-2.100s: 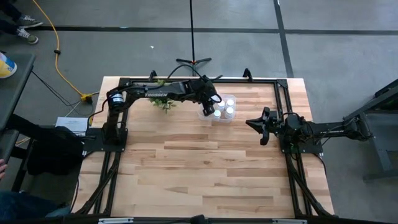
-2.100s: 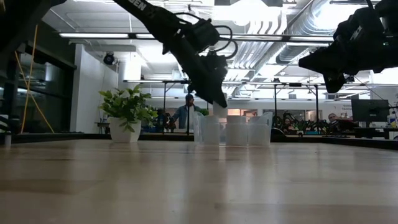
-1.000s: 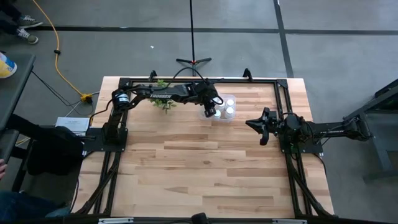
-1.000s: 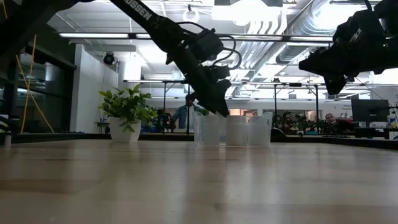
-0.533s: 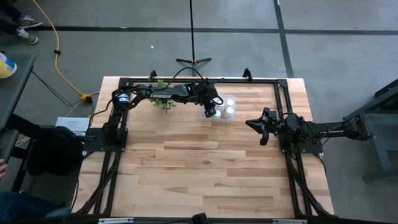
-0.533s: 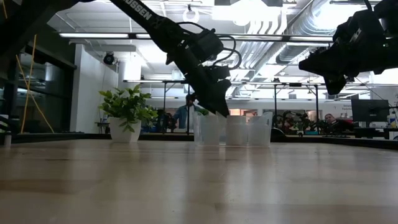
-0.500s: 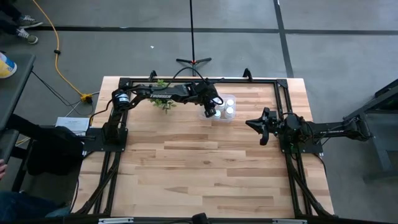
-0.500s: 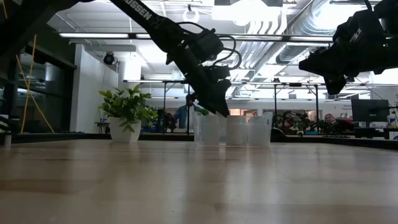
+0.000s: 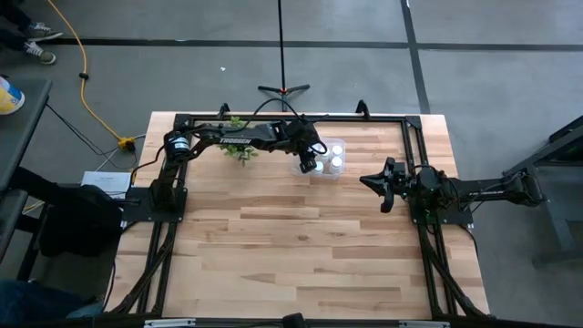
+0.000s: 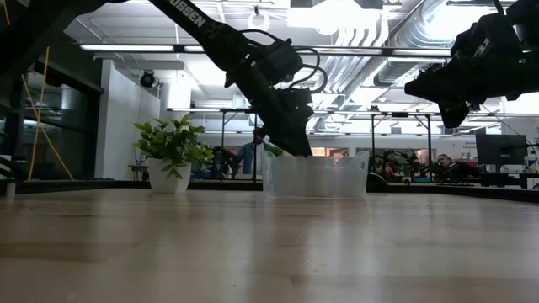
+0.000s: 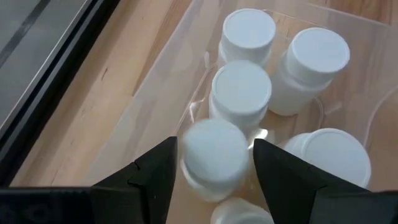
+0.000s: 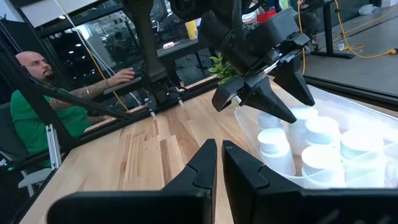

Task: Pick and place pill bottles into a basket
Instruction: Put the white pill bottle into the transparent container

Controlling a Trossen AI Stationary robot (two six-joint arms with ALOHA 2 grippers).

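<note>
Smooth white round-capped pill bottles [image 11: 241,93] in clear plastic basket [image 11: 186,68], spread left claw [image 11: 214,163] above.

Six white pill bottles [image 11: 241,93] in front of my left wrist camera, all inside one clear basket [image 11: 186,43], one potted plant [image 10: 173,156] at left of the low view, my two arms

High view gives you the whole table [image 9: 301,246] straight down, w/ both arms. Low view sits at tabletop height, facing level across to the basket [image 10: 315,175] and plant [image 10: 171,151] — room behind. Left wrist cam looks down close into the basket [image 11: 143,99] at the pill bottles [image 11: 241,87]. Right wrist cam, farther off, faces that same basket [image 12: 373,180] — shared by all four views.
</note>
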